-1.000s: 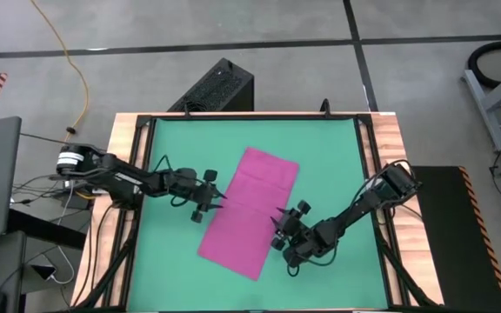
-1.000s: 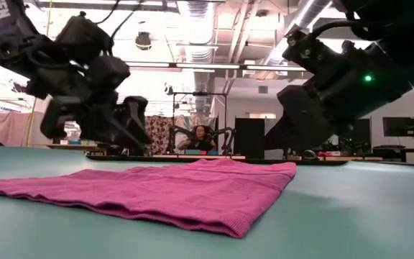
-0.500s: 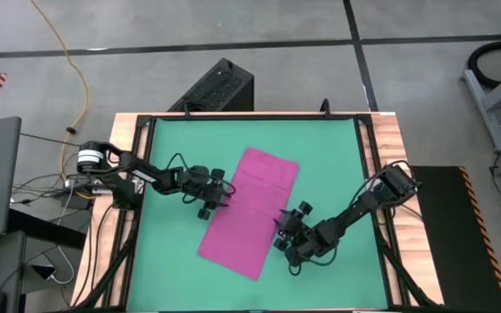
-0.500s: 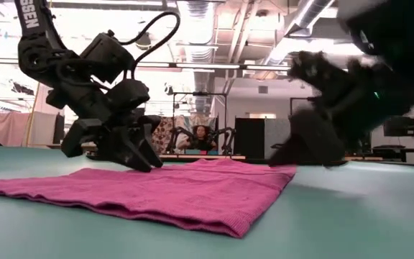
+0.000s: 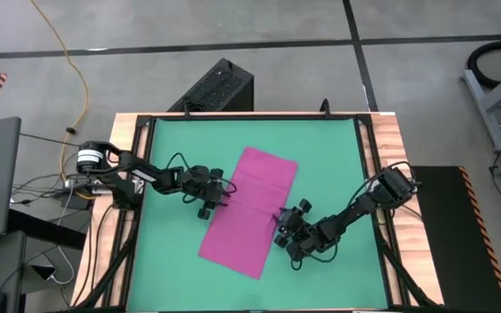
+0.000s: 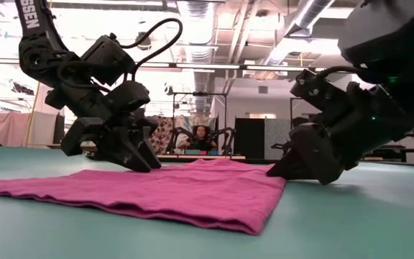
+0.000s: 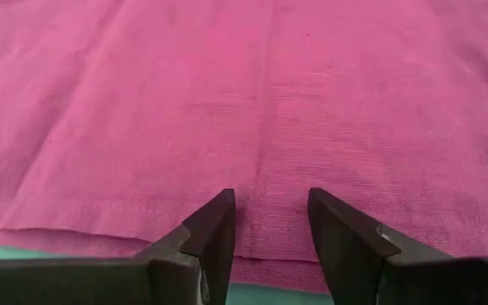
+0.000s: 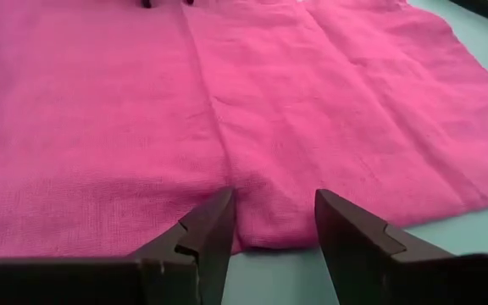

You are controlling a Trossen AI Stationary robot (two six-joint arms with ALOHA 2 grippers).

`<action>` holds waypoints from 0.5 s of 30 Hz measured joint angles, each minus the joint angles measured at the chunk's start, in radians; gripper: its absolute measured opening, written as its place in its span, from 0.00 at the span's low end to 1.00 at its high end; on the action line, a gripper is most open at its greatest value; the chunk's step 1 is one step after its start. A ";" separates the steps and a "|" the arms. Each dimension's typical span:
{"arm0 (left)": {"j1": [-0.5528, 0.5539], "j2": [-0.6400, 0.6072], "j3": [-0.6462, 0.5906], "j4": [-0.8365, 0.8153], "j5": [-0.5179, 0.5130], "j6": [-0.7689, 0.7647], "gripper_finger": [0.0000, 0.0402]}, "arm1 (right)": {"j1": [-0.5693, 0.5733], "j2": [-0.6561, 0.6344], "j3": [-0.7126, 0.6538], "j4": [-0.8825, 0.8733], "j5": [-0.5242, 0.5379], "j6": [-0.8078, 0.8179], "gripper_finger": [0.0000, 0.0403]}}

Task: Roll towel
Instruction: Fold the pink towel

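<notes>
While the towel [image 5: 249, 213] is lying flat, the left gripper [image 7: 269, 229] and right gripper [image 8: 271, 222] are poising open-fingered at its opposite long edges, apparently needing to pinch next.

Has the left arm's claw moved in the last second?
Yes. The left gripper slid toward the towel and now sits at its edge, lower over the green table.

Bare green mat [image 5: 337, 156] around towel [image 5: 249, 211], seemingly unobstructed
</notes>
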 joint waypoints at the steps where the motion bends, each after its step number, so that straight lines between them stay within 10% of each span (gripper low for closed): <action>1: 0.002 0.000 0.000 -0.004 0.000 -0.006 0.35 | 0.005 0.000 0.000 0.007 0.011 -0.008 0.46; 15: 0.003 0.000 -0.001 -0.016 -0.004 -0.010 0.35 | 0.047 -0.078 -0.002 0.102 0.152 -0.159 0.45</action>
